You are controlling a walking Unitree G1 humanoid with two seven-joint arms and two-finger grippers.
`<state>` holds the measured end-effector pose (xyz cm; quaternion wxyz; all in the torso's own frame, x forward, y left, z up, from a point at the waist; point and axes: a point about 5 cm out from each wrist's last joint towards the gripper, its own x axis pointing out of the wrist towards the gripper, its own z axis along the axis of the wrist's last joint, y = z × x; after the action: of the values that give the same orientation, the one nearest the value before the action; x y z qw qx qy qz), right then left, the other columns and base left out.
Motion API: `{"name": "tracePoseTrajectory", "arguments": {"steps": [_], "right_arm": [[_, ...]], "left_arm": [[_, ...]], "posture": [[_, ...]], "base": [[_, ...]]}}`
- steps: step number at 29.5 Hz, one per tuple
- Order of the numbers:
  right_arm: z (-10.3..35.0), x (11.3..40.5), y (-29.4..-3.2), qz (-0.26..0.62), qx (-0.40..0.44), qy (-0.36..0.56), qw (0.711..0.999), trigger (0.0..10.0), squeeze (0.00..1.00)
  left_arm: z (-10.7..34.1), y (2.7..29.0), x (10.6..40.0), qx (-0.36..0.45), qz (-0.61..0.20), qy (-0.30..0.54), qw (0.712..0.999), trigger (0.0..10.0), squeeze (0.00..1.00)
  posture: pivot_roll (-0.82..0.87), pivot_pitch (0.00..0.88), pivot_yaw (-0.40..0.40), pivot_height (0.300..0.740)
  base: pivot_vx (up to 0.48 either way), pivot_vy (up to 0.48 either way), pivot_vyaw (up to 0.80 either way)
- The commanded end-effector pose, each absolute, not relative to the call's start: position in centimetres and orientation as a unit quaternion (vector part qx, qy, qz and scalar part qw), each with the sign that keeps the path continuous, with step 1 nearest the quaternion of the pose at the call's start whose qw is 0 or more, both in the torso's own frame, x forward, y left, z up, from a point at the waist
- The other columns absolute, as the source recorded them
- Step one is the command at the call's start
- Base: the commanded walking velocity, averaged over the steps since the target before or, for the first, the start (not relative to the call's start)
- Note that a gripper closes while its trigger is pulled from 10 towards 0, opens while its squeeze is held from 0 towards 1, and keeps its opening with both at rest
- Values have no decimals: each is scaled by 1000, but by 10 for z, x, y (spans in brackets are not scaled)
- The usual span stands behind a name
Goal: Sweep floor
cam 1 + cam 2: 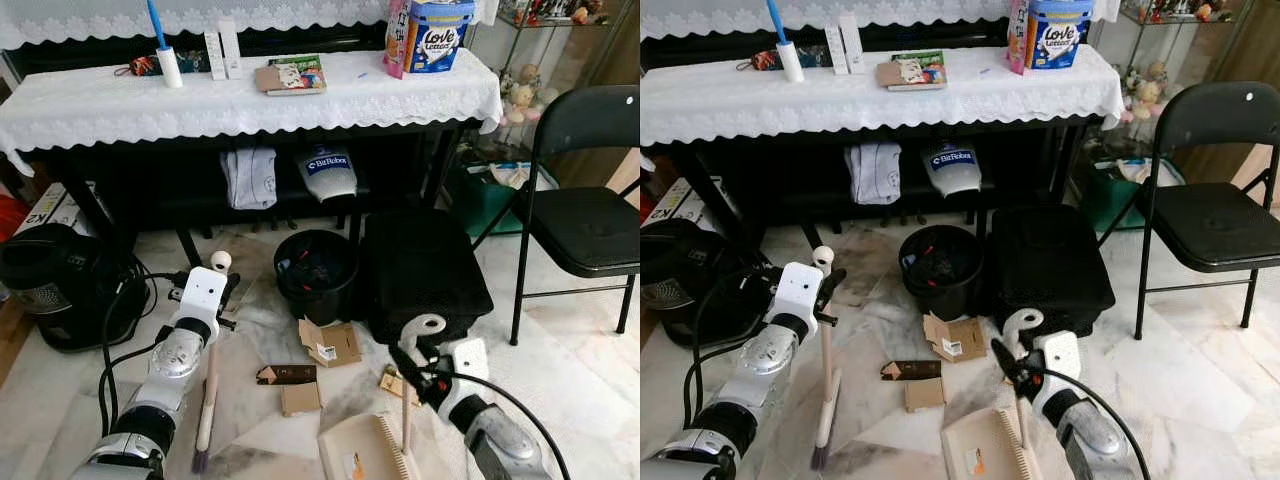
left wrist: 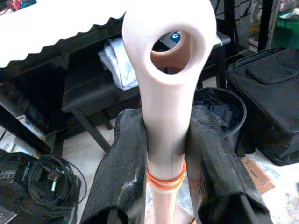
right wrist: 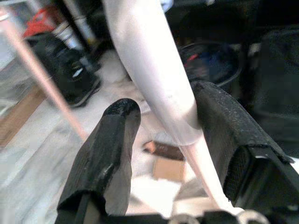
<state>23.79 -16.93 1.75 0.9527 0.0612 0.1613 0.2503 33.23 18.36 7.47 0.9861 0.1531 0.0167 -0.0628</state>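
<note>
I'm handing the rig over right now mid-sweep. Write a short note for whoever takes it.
Left tool: shut on the broom handle near its looped top; the bristles rest on the floor to the robot's left.
Right tool: around the dustpan handle; one finger touches it, the other stands slightly off. The dustpan sits on the floor in front.
Done: both implements in hand.
Left: cardboard scraps lie on the marble floor between the broom and dustpan, in front of the black bin. None are in the pan yet.

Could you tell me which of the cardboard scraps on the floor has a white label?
The open cardboard box beside the black bin; the dark scrap and plain brown piece show no label.
</note>
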Motion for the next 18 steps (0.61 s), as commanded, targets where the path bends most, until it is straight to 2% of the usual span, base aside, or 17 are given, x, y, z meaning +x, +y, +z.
{"name": "tracePoseTrajectory", "arguments": {"steps": [1, 4, 14, 15, 16, 17, 18], "right_arm": [[19, 234, -162, 285, 70, 171, 941, 10000, 0], [18, 229, -158, 307, 68, 181, 932, 10000, 0], [22, 230, -157, 312, 70, 183, 930, 10000, 0], [22, 230, -158, 312, 71, 184, 929, 9216, 0], [22, 230, -158, 313, 68, 183, 930, 7451, 0], [23, 230, -159, 313, 69, 183, 929, 824, 0], [23, 230, -159, 313, 70, 183, 929, 824, 0]], "left_arm": [[89, 180, 340, 161, -72, -8, 984, 10000, 0], [90, 180, 341, 160, -72, -9, 984, 10000, 0], [90, 180, 341, 155, -68, -9, 986, 10000, 0], [90, 180, 341, 154, -68, -9, 986, 10000, 0], [90, 180, 341, 153, -69, -8, 986, 10000, 0], [89, 179, 341, 153, -69, -8, 986, 10000, 0], [89, 179, 341, 152, -69, -7, 986, 10000, 0]], "posture": [[-129, 5, 52, 740], [-128, 6, 53, 740], [-127, 7, 54, 740], [-127, 7, 54, 740], [-129, 6, 53, 740], [-129, 6, 53, 740], [-129, 6, 53, 740]], "base": [[0, 0, 0], [0, 0, 0], [0, 0, 0], [0, 0, 0], [0, 0, 0], [0, 0, 0], [0, 0, 0]]}}
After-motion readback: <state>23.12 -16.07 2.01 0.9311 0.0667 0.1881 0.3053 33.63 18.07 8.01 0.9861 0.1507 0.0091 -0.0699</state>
